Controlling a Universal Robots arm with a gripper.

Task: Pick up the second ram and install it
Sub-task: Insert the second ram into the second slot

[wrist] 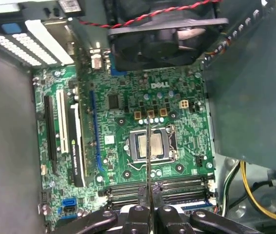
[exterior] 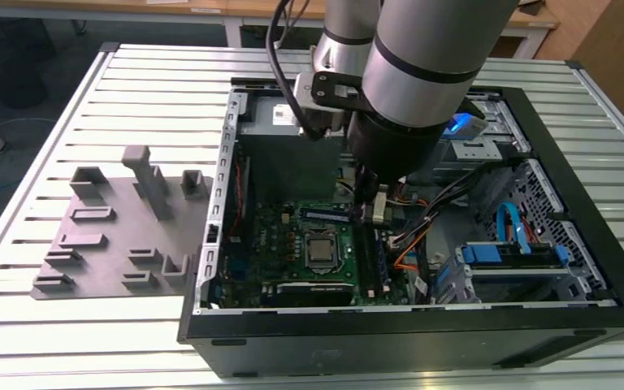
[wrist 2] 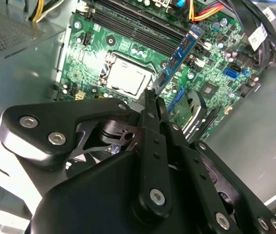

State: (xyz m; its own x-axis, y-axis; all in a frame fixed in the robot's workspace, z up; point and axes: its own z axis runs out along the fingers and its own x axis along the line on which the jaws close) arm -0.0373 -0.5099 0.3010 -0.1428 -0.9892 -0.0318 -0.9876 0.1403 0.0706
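A slatted metal desk carries an open computer case lying on its side, with a grey parts fixture beside it on the exterior view's left. The second ram is inside the case, held in the air above the green motherboard and seated in nothing. One end is clamped by the tool, whose fingers are clenched on it. Its long axis runs level out from the fingertips, crosswise to the tool's own reach. In the first wrist view the second ram shows edge-on as a thin line over the processor socket. The black memory slots lie close by the fingertips and run crosswise to that line. By my reading, stick and slots are not yet aligned.
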